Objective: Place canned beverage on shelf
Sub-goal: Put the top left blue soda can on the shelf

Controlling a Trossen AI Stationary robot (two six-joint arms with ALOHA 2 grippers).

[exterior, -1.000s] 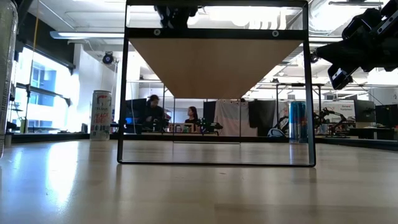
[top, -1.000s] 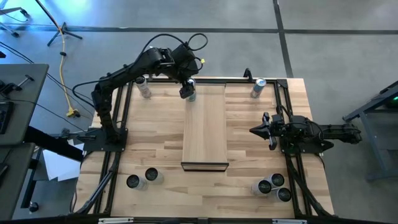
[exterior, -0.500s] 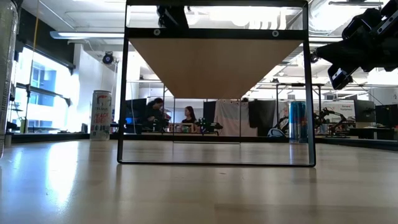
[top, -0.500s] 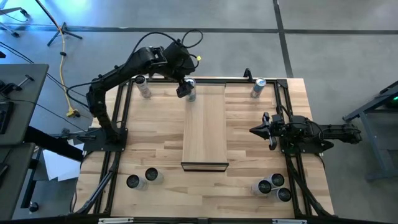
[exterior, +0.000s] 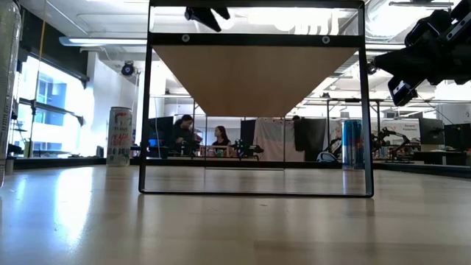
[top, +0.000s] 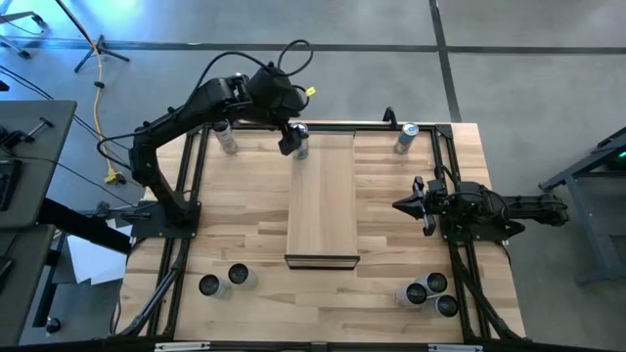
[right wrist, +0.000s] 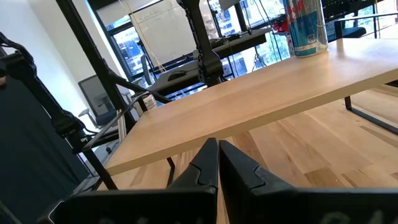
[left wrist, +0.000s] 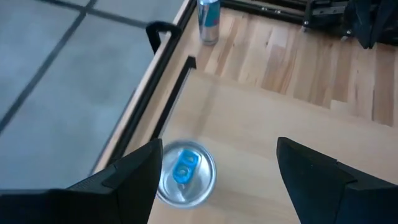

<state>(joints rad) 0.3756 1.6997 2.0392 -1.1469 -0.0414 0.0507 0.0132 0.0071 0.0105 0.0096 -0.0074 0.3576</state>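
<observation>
A silver can with a blue tab [left wrist: 185, 173] stands upright on its base on the far left corner of the light wood shelf [top: 323, 200]. It also shows in the high view [top: 301, 145] and the right wrist view [right wrist: 305, 28]. My left gripper [left wrist: 217, 155] is open and hovers just above the can, which sits close under one finger; it shows in the high view too [top: 288, 142]. My right gripper [top: 403, 205] is shut and empty, held level to the right of the shelf.
One can [top: 227, 137] stands at the table's far left and one [top: 406, 137] at the far right. Two cans [top: 225, 281] stand near left, three [top: 430, 293] near right. Black frame rails [top: 196, 196] run along both table sides.
My left gripper has risen and drawn back a little toward the table's far left corner, away from the can. The can stays upright on the shelf's far left corner.
</observation>
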